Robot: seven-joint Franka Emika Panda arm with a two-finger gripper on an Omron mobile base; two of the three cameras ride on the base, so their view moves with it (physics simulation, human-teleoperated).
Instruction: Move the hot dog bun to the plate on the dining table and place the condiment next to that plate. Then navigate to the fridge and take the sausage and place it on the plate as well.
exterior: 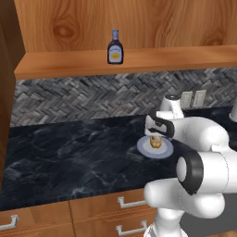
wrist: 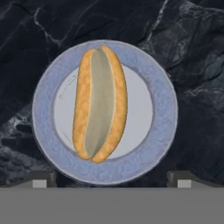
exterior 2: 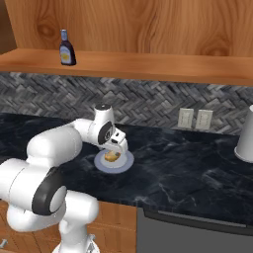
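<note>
The hot dog bun [wrist: 100,103], golden-tan and split along its top, lies on a small bluish-grey plate [wrist: 41,109] on a black marble counter [exterior: 69,152]. My gripper [wrist: 111,179] hovers straight above it, open, with one fingertip off each side of the small plate's near rim and nothing between them. From the base, the bun [exterior: 155,142] [exterior 2: 112,157] peeks out under the hand [exterior: 156,136] [exterior 2: 116,148]. The white plate, dining table, fridge and sausage are out of view.
A broad brown bottle [exterior: 115,47] [exterior 2: 66,48] with a yellow label stands on the wooden shelf [exterior: 139,60] above the herringbone backsplash. Wall outlets [exterior 2: 194,118] and a pale container [exterior 2: 245,141] are to the right. Wooden drawers [exterior: 125,203] run below the counter edge.
</note>
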